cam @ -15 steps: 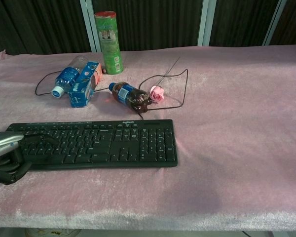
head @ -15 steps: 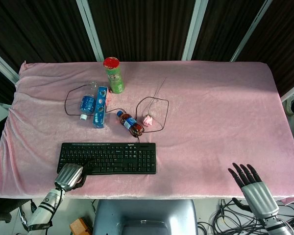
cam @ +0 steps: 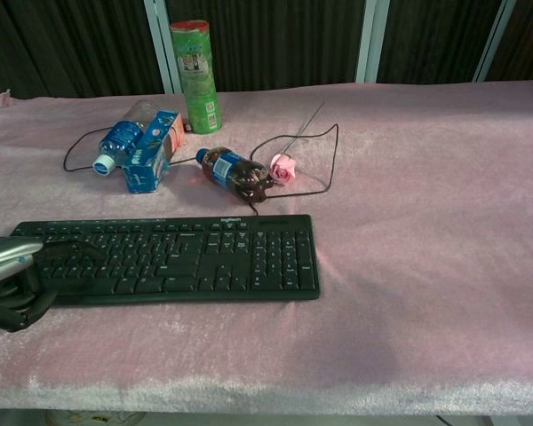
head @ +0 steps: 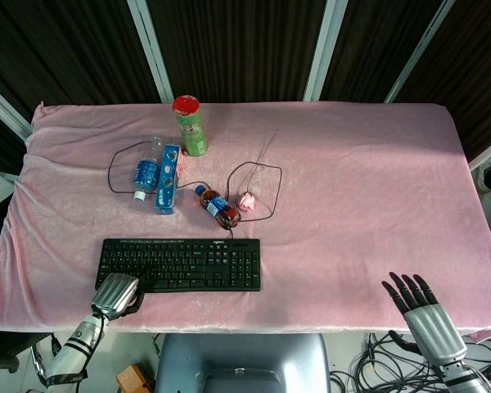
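The head view looks steeply down from above the near edge, far enough back to take in the whole pink velvet-covered table [head: 368, 180] and the dark slatted wall behind it. The chest view sits low at the near edge, facing across the cloth, much closer. Both share the flat black computer keyboard [head: 180, 264] [cam: 173, 257] and the tall green cylindrical snack can [head: 190, 124] [cam: 194, 76].

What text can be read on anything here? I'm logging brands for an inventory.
"logitech", small and faint, on the top edge of the keyboard; this is my best reading.
Green can: label print too small to read.
Blue box: printing blurred, unreadable.
Water bottle: blue label, unreadable.
Cola bottle: blue label, unreadable.
Key legends on the keyboard: too small to read.
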Controlling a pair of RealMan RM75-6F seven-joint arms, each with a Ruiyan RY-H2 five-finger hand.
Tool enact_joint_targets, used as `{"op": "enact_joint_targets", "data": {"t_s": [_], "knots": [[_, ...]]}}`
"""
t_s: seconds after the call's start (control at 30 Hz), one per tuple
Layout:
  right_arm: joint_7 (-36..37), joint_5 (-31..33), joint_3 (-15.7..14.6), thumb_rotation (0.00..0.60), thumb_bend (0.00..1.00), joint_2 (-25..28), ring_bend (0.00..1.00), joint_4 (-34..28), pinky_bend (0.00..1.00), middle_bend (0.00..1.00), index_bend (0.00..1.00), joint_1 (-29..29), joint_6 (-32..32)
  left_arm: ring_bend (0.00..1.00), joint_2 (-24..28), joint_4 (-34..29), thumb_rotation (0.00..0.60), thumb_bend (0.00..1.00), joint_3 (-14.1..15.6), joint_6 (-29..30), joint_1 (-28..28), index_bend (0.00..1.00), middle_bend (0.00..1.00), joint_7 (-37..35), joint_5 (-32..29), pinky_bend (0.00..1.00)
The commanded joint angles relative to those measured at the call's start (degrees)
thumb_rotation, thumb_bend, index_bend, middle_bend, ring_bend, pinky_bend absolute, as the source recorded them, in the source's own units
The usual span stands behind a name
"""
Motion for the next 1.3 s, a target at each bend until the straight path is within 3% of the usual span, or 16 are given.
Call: {"op": "enact_joint_targets", "data": {"t_s": [0.03, 0.37, 0.63, 0.73, 0.83, 0.9, 0.97, 1.07, 1.17, 1.3], "knots": [[0.08, 0.03, 0.02, 0.600, 0.36, 0.04, 0.00, 0.03, 0.09, 0.00, 0.00, -0.02, 0.04, 1.00, -0.03, 0.17, 0.600, 0.62, -0.01, -0.38, -0.22, 0.18, 1.00, -0.19, -0.12, 1.00], [0.33, -0.19, -0.03, 0.600, 0.36, 0.16, 0.00, 0.08, 0.10, 0.00, 0.00, -0.11, 0.32, 1.00, 0.09, 0.45, 0.600, 0.62, 0.13, -1.99, -0.92, 0.20, 1.00, 0.76, -1.81, 1.00], [0.40, -0.11, 0.05, 0.600, 0.36, 0.13, 0.00, 0.03, 0.10, 0.00, 0.00, -0.10, 0.30, 1.00, 0.93, -1.31, 0.600, 0.62, 0.59, 0.94, -0.14, 0.20, 1.00, 0.93, 0.84, 1.00], [0.39, -0.14, 0.07, 0.600, 0.36, 0.15, 0.00, 0.01, 0.10, 0.00, 0.00, -0.12, 0.38, 1.00, 2.87, -3.93, 0.600, 0.62, 1.25, 5.11, 1.24, 0.15, 1.00, 0.42, 4.94, 1.00], [0.67, -0.56, -0.09, 0.600, 0.36, 0.34, 0.00, 0.02, 0.10, 0.00, 0.00, -0.26, 0.81, 0.98, 8.10, -8.33, 0.600, 0.58, 3.75, 14.37, 4.71, 0.03, 0.98, -2.00, 14.82, 1.00], [0.88, -0.76, -0.12, 0.600, 0.36, 0.43, 0.00, 0.14, 0.10, 0.00, 0.00, -0.38, 1.19, 0.82, 11.76, -9.12, 0.600, 0.53, 6.44, 21.02, 7.52, 0.00, 0.79, -5.25, 22.17, 0.90], [0.95, -0.85, -0.17, 0.600, 0.36, 0.46, 0.00, 0.23, 0.10, 0.00, 0.00, -0.46, 1.31, 0.48, 14.97, -6.54, 0.600, 0.49, 9.69, 29.82, 11.27, 0.00, 0.45, -9.62, 30.52, 0.62], [0.58, -1.08, -0.25, 0.600, 0.36, 0.26, 0.00, 0.33, 0.10, 0.00, 0.00, -0.64, 1.55, 0.10, 15.32, 2.69, 0.600, 0.45, 12.87, 42.57, 17.51, 0.00, 0.15, -16.67, 37.78, 0.26], [-0.20, -1.15, -0.33, 0.600, 0.36, -0.15, 0.00, 0.37, 0.10, 0.00, 0.00, -0.75, 1.39, 0.00, 11.34, 12.60, 0.600, 0.41, 12.77, 49.81, 23.21, 0.00, 0.01, -21.86, 36.09, 0.07], [-1.41, -1.83, -0.67, 0.600, 0.36, -0.76, 0.00, 0.41, 0.10, 0.00, 0.00, -0.55, 0.69, 0.00, 9.64, 15.71, 0.600, 0.38, 11.76, 50.37, 24.76, 0.00, 0.00, -19.98, 35.88, 0.00]]}}
